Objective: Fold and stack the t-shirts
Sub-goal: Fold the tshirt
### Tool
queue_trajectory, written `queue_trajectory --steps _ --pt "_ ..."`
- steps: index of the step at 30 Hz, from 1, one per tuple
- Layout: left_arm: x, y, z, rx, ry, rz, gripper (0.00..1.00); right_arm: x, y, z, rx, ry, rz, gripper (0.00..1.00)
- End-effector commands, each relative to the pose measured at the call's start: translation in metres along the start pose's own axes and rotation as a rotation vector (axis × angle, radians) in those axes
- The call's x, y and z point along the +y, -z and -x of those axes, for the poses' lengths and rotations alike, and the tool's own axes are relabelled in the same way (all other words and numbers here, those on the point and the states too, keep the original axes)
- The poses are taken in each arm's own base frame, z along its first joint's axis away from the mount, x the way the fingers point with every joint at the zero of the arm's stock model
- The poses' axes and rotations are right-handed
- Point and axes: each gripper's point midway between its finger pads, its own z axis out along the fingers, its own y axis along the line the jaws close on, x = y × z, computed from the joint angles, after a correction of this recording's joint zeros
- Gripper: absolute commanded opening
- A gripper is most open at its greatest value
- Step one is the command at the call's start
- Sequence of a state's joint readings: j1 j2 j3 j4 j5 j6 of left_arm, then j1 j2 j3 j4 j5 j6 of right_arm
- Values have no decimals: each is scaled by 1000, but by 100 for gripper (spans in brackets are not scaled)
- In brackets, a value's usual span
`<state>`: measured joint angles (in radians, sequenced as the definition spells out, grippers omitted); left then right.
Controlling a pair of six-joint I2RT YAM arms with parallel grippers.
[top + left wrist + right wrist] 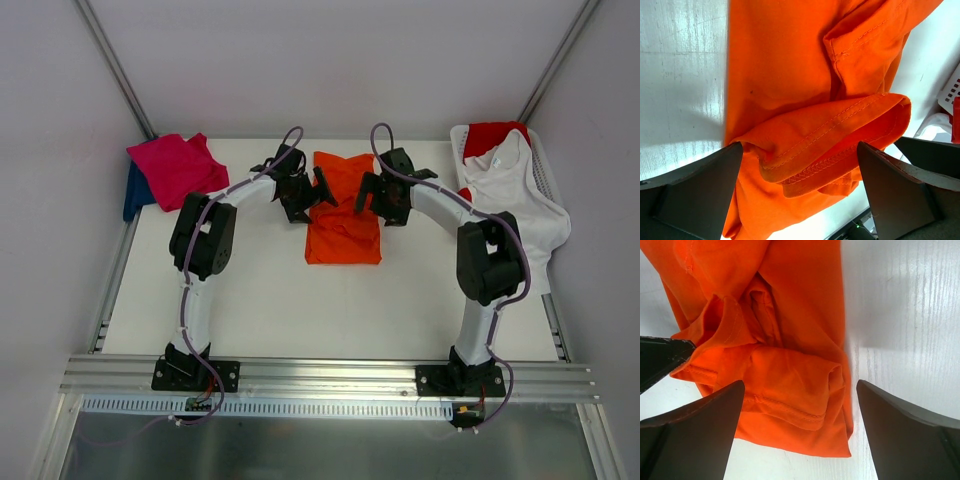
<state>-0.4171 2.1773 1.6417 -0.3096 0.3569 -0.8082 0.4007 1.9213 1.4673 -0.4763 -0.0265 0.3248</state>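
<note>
Both my grippers are wide open, nothing clamped. Left gripper (pixel 800 147): fingers (pixel 695 195) spread to the two lower corners of the left wrist view, with a rumpled hem of the orange t-shirt (pixel 345 225) bunched between them. The cloth reaches the inner tip of the finger at lower left; I can't tell if it actually touches. Right gripper (pixel 800 385): fingers (pixel 910 440) just as far apart, a folded orange edge lying loose below the gap, nearer the finger at lower left. The finger at lower right is over bare table (pixel 260 290).

Top view: the orange t-shirt sits in the upper centre of the frame, flat on the table, folded into a narrow strip running top to bottom. Its middle is wrinkled and my two grippers flank it, left one on its left edge, right one on its right edge, facing each other. The upper part is smoother.

Other shirts: a pink t-shirt (pixel 175 168) at upper left of the top view, lying on a dark blue t-shirt (pixel 135 192) that peeks out on its left side. At upper right, a white t-shirt (pixel 525 195) drapes over a white basket (pixel 546 168) and spills over its lower edge; a red t-shirt (pixel 492 134) shows at the basket's top end.
</note>
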Motion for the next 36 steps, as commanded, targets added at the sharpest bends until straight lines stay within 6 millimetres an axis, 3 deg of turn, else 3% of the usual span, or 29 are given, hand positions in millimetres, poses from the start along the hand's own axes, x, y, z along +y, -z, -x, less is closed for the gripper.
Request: queue_trajectory --steps 1,7,8,9,11,12,14,16,17,23,28,32,36 --pt "-9 6 14 -32 -43 -31 99 -5 1 -2 3 -8 -14 99" --pt "-15 32 19 -93 -68 -29 99 -15 25 -7 -49 0 -35 99" --pt "-21 43 22 -123 -78 -36 99 -13 31 -6 -67 4 -27 99" --pt "-17 46 19 -124 -75 -24 99 -9 46 -2 -100 9 -5 100" --pt "-21 63 19 -160 -76 -28 99 -7 55 -8 -109 14 16 99" --pt "-13 64 15 -168 -69 -3 99 3 65 -8 -126 24 55 99" --pt "-15 80 14 -199 -70 -10 99 12 70 -16 -123 45 73 99" --pt "-2 85 2 -200 -61 5 99 18 78 -23 -131 70 71 99" --pt "-8 91 5 -219 -68 -11 99 20 81 -26 -126 79 75 99" --pt "9 98 -16 -212 -59 -6 99 34 102 -36 -173 113 104 99" --pt "13 107 -25 -224 -63 -10 98 53 97 -40 -160 116 171 99" --pt "24 111 -34 -232 -68 10 98 67 75 -46 -106 127 219 99" --pt "36 117 -41 -246 -65 34 98 75 56 -50 -56 132 233 93"
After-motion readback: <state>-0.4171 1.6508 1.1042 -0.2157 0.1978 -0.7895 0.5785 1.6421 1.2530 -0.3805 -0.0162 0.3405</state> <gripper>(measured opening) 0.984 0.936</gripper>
